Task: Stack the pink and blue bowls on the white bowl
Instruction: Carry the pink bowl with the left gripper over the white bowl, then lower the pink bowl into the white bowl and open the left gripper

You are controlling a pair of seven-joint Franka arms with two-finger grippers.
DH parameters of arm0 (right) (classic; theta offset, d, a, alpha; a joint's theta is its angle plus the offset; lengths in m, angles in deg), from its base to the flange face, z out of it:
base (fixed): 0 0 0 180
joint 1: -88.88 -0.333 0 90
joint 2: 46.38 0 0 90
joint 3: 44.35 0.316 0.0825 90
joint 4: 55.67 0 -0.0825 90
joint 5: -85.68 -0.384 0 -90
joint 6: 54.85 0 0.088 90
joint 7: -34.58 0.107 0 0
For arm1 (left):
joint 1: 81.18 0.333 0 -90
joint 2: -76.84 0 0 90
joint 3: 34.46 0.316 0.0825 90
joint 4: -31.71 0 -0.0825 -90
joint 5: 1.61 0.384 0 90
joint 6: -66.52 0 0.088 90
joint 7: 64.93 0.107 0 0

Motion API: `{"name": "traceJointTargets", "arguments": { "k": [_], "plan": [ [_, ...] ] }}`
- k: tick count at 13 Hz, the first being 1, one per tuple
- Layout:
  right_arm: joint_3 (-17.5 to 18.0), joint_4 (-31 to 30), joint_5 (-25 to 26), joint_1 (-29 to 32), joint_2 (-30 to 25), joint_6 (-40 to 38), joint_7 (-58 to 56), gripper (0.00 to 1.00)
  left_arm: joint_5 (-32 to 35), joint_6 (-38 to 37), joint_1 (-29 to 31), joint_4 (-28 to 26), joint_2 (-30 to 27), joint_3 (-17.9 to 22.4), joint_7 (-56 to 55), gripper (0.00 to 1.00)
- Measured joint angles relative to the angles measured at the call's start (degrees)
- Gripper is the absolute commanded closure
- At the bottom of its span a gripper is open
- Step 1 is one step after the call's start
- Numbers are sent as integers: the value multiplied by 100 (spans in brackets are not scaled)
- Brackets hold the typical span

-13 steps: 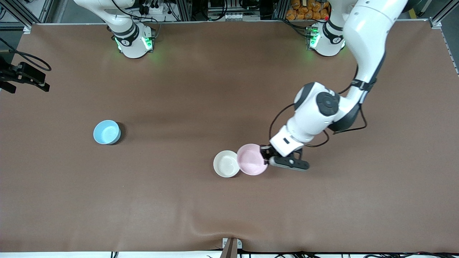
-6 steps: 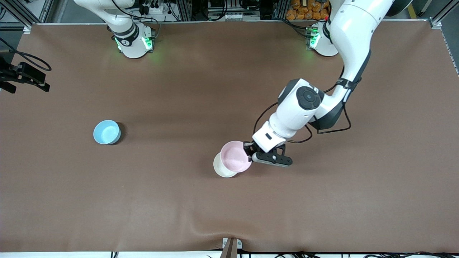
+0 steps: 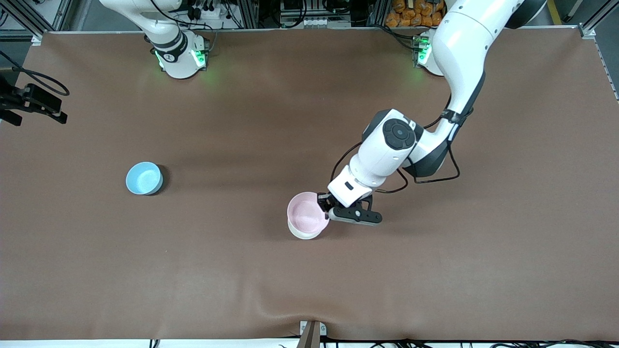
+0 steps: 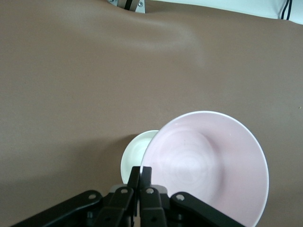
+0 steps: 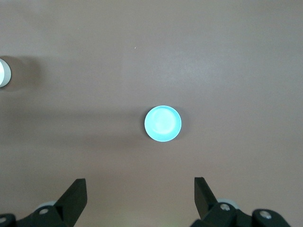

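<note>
A: Left hand pinches the pink bowl's rim, holding it over the white bowl mid-desk. Centre it and lower level before letting go.

B: Blue bowl sits toward the right arm's end; right hand waits high above it, spread wide. No readable writing.

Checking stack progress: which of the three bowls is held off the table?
The pink bowl, pinched at its rim by the left gripper above the white bowl; the blue bowl sits alone on the table.
</note>
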Motion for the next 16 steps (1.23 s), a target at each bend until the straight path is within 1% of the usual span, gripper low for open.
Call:
{"name": "traceJointTargets", "arguments": {
  "k": [3, 6, 8, 13, 16],
  "plan": [
    [1, 0, -2, 0, 0, -7, 0, 0, 0, 0, -401, 79, 83, 328, -232, 100],
    [0, 0, -2, 0, 1, -8, 0, 0, 0, -1, -829, 245, 331, 730, -338, 100],
    [1, 0, -2, 0, 1, -8, 0, 0, 0, 8, -985, 293, 527, 941, -338, 100],
    [1, 0, -3, 0, 2, -10, 0, 0, 0, 333, -1003, 430, 877, 1102, -337, 100],
    [1, 0, -3, 0, 2, -10, 0, 0, 1, 362, -1016, 497, 963, 1116, -335, 100]
  ]
}}
